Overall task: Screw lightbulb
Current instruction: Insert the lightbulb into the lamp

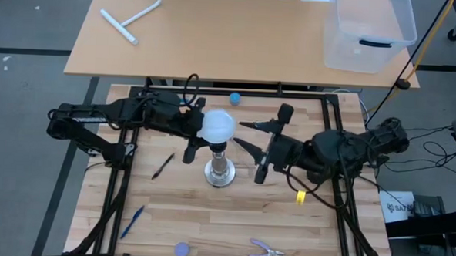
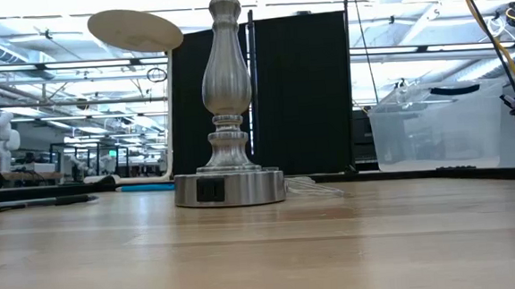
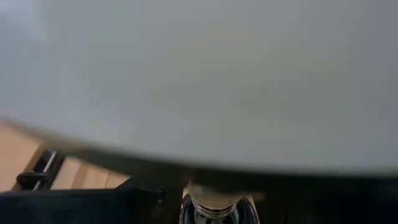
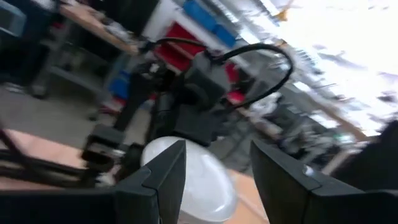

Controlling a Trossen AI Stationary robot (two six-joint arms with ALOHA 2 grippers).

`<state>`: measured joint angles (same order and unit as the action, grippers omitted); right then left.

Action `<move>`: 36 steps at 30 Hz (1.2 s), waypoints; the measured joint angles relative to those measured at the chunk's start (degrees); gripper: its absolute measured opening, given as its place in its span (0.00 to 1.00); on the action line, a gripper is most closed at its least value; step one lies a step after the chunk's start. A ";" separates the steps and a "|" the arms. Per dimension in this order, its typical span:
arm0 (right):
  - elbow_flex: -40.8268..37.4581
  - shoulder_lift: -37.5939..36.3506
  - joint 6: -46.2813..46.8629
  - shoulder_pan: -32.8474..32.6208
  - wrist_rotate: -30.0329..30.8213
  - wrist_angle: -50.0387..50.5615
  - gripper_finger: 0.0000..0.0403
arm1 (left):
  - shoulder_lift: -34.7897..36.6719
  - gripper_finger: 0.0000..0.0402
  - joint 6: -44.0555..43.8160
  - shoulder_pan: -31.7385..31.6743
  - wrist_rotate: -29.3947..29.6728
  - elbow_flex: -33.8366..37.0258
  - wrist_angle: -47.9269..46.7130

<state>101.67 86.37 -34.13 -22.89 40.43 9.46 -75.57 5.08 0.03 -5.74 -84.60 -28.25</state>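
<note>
On the pale wooden table [image 1: 208, 220], a turned silvery stand [image 1: 220, 171] sits at centre. The frosted white bulb [image 1: 216, 126] sits atop it, pinched by the left gripper [image 1: 201, 131] from 9 o'clock. The right gripper [image 1: 252, 141], at 3 o'clock, is spread wide beside the bulb.

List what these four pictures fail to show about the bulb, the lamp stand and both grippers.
- Bulb-to-socket joint: in the high view the lightbulb covers the top of the lamp stand; the low view cuts the stand off at its upper edge.
- Left gripper: its fingers are hidden beside the bulb in the high view, and the bulb fills the left wrist view.
- Right gripper: open, clear of the bulb; the right wrist view is motion-blurred.
</note>
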 joint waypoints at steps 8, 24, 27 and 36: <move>1.53 0.00 5.28 2.65 -3.53 3.82 0.42 | 0.13 0.35 -0.20 0.80 0.02 0.01 -0.67; 3.16 0.08 13.86 9.27 -17.12 5.64 0.38 | 0.15 0.35 1.03 1.81 2.14 0.05 -1.98; 3.16 0.08 13.04 9.38 -17.28 5.01 0.31 | 0.15 0.35 1.03 1.81 2.23 0.68 -1.37; 3.16 1.31 12.47 10.48 -18.21 3.95 0.06 | 0.15 0.35 1.03 1.49 2.46 2.04 -0.74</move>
<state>104.84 87.68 -21.66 -12.42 22.22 13.41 -75.42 6.11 1.52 -3.28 -82.56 -28.99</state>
